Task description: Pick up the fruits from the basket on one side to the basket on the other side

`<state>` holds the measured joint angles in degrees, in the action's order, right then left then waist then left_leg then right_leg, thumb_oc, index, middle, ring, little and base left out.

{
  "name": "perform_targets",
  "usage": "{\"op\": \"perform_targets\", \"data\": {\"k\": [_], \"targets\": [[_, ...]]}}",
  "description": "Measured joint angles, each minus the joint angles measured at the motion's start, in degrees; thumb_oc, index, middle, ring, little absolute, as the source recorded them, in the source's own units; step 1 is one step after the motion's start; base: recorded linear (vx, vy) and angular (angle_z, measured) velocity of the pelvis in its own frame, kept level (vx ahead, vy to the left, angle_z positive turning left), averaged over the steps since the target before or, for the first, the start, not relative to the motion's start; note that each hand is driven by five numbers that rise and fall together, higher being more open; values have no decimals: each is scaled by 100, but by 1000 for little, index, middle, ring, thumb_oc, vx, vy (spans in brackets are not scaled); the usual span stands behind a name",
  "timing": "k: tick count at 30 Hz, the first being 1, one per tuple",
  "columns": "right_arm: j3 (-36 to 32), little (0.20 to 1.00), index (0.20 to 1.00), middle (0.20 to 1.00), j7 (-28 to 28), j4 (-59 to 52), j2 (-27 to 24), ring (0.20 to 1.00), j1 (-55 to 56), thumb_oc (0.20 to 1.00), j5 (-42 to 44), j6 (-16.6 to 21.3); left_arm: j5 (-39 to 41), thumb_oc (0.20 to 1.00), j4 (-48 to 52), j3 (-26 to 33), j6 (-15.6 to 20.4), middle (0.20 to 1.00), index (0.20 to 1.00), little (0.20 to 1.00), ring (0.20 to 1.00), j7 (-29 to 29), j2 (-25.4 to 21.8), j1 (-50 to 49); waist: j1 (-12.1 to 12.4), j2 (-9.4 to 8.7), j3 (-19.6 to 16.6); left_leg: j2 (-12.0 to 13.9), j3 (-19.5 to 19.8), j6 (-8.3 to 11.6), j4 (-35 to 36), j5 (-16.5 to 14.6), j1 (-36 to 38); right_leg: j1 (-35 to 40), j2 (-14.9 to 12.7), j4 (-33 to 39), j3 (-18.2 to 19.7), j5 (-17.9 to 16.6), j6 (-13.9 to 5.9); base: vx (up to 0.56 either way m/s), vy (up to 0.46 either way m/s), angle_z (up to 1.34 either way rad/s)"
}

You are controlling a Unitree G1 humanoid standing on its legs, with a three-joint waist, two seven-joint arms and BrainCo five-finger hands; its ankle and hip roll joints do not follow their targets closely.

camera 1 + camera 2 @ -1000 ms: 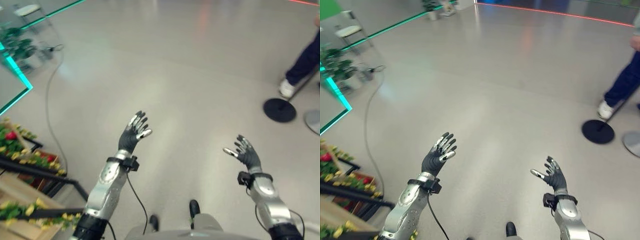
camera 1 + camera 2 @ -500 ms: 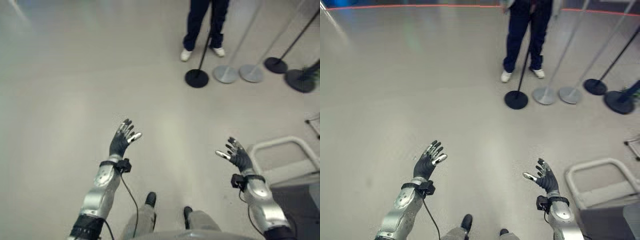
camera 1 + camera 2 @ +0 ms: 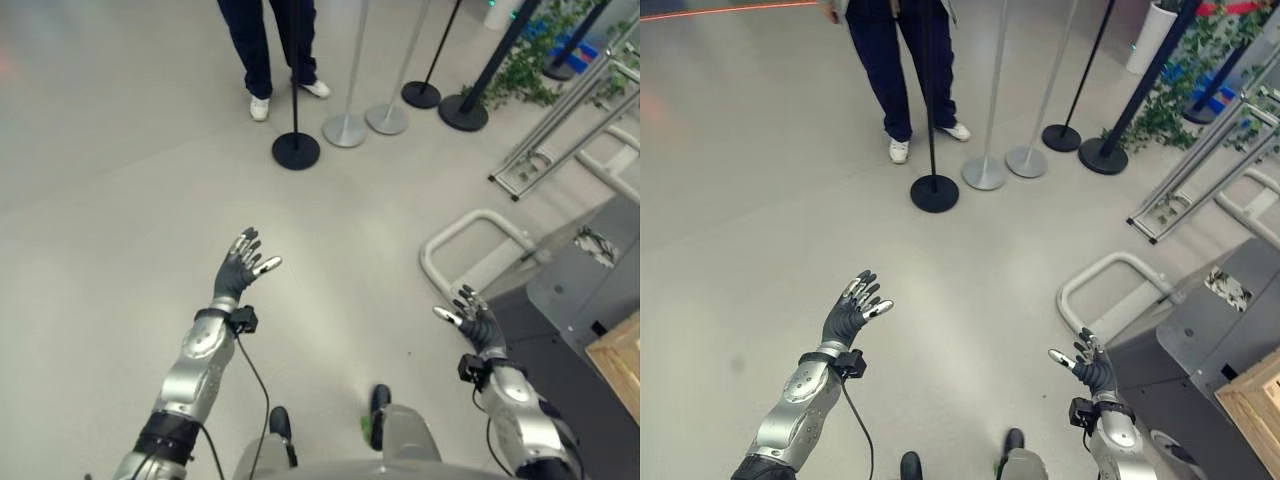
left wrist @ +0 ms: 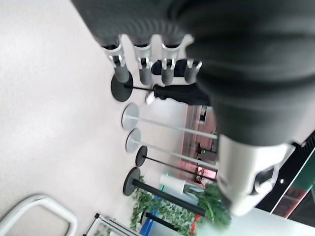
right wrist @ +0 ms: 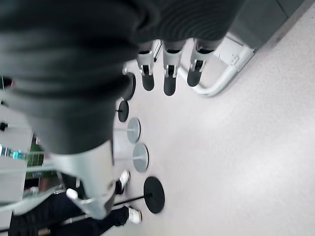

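Hovering empty: left hand [image 3: 243, 268], right hand [image 3: 474, 321].

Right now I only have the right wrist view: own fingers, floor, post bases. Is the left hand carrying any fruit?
Observer: No. The left hand is open and empty, held up over the bare floor.
Operator: Anything on my right that could be the drop-off?
Observer: Possibly. A light wooden crate corner sits at the far right, beyond the open right hand and a grey platform. Its contents are cut off.
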<state>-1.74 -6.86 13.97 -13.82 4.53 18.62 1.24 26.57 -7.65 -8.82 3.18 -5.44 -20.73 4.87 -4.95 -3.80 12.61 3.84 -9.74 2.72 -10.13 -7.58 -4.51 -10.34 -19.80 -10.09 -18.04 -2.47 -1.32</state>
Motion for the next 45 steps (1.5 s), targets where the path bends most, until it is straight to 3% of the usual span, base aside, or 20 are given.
{"op": "perform_targets", "data": {"k": [2,3,4,5,6,10,14,18,20,22,24,27,30,33,35,36,37,39,43,45], "targets": [[5,1000,1000,1000,-26,87,11,1000,-236,1000,-3,-1,1,1000,-81,64,4,1000,1000,1000,1000,-69,-45,-3,9,46,-9,179,13,206,-305,-143,-19,-46,47,10,-224,-122,-500,-2,-158,-107],[10,1000,1000,1000,-70,114,-40,1000,-480,1000,-10,10,0,1000,-108,100,1,1000,1000,1000,1000,-85,-14,-18,66,224,-38,421,158,330,-605,-251,-192,-155,308,97,-304,-172,-545,-20,-230,-124],[-1,1000,1000,1000,-93,105,-98,1000,-532,1000,-15,11,0,1000,-108,105,1,1000,1000,1000,1000,-84,42,6,36,317,-56,525,197,338,-582,-318,-229,-210,399,114,-313,-170,-497,-31,-264,-142],[1,1000,1000,1000,-112,112,-308,1000,-565,1000,-54,5,0,1000,-96,115,6,1000,1000,1000,1000,-81,180,14,-22,521,-109,770,27,585,-148,-277,85,-398,553,-168,-513,23,-358,-28,-147,-83],[-25,1000,1000,1000,-115,109,-349,1000,-552,1000,-71,6,0,1000,-110,121,3,1000,1000,1000,1000,-82,204,33,-29,520,-96,801,-44,667,-170,-253,169,-451,528,-316,-514,112,-298,-54,-204,-84],[-168,1000,1000,1000,-106,102,-627,1000,-138,1000,-128,-11,16,1000,-102,145,22,1000,1000,1000,1000,-76,507,-15,-56,711,-148,988,-277,604,-175,-160,392,-562,522,-527,-745,280,-235,26,-337,-58],[-159,1000,1000,1000,1,26,-763,1000,0,1000,-172,-41,169,1000,-168,324,16,1000,1000,1000,1000,-76,691,-244,-98,886,-81,1051,-163,811,-1133,388,324,-245,769,-239,-488,230,-90,47,-261,-56],[-119,1000,1000,1000,81,-40,-830,1000,37,1000,-172,-36,176,1000,-206,595,36,1000,1000,1000,1000,-71,742,-455,-56,872,-79,1017,1022,1200,-1953,1413,206,165,1304,208,15,316,179,124,-302,-70],[-130,1000,1000,1000,104,-84,-831,1000,46,1000,-172,-34,177,1000,-209,606,40,1000,1000,1000,1000,-62,730,-513,-71,723,-65,863,1422,1208,-2195,1409,100,262,1398,390,237,295,315,105,-74,-75],[-135,1000,1000,1000,138,-165,-885,1000,-130,1000,-173,-23,181,1000,-280,528,45,1000,1000,1000,1000,-9,725,-577,177,490,8,-196,2326,987,-1838,413,68,362,1499,711,1065,130,400,136,-183,-140],[-132,1000,1000,1000,153,-130,-911,1000,-146,1000,-172,-29,263,1000,-489,493,43,1000,1000,1000,1000,43,836,-563,139,381,83,-688,2568,704,-1438,166,-152,641,1544,1009,1286,9,340,106,-95,-85],[-36,1000,1000,1000,147,-43,-882,1000,-6,1000,-167,-27,353,1000,-699,336,43,1000,1000,1000,1000,45,817,-502,112,408,91,-561,2378,648,-995,238,-981,789,1696,1205,1223,102,403,171,-62,-52],[61,1000,1000,1000,98,497,-830,1000,-90,1000,-149,-39,351,1000,-1160,239,33,1000,1000,1000,1000,36,861,-329,106,498,212,-501,2334,429,42,508,-1346,1008,1628,1530,1115,30,193,232,15,-42],[251,1000,1000,1000,-3,1052,-812,1000,-116,1000,-109,-54,340,1000,-1930,96,-12,1000,1000,1000,1000,18,988,-153,91,878,410,-267,1346,399,440,978,-1368,1530,1603,1536,779,321,-247,227,26,-6],[506,1000,1000,1000,0,1366,-709,1000,-183,1000,-109,-72,336,1000,-2162,107,-6,1000,1000,1000,1000,-3,920,-143,143,689,451,-434,1101,185,324,1437,-1250,1691,1389,1526,953,553,-456,295,113,-6],[560,1000,1000,1000,9,1583,-632,1000,-277,1000,-110,-68,334,1000,-2370,87,13,1000,1000,1000,1000,-15,922,-109,181,564,495,-540,1027,53,285,1331,-1193,1737,1271,1493,1046,657,-390,358,163,-3],[676,1000,1000,1000,-2,2212,-500,1000,-604,1000,-108,-135,340,1000,-3040,135,-45,1000,1000,1000,1000,-79,827,123,207,491,487,-637,942,-391,243,1344,-1129,1708,1191,1246,1073,778,-424,149,71,-1],[774,1000,1000,1000,4,3093,-326,1000,-1087,1000,-114,-146,105,1000,-3967,36,-103,1000,1000,1000,1000,-129,776,484,271,419,506,-690,843,-574,227,1249,-967,1540,1077,473,967,964,-639,221,115,-9],[933,1000,1000,1000,60,4689,-159,1000,-1548,1000,-235,-216,-383,1000,-5268,-338,-167,1000,1000,1000,1000,-161,731,955,214,297,553,-716,1019,-721,498,982,-308,385,975,-2554,1033,1111,-1181,182,99,20],[917,1000,1000,1000,107,5625,4,1000,-1960,1000,-283,-279,-870,1000,-6055,-540,-263,1000,1000,1000,1000,-123,702,1215,89,267,657,-637,1222,-716,441,930,-156,-214,1261,-3748,1403,681,-1221,301,-24,50]]}}
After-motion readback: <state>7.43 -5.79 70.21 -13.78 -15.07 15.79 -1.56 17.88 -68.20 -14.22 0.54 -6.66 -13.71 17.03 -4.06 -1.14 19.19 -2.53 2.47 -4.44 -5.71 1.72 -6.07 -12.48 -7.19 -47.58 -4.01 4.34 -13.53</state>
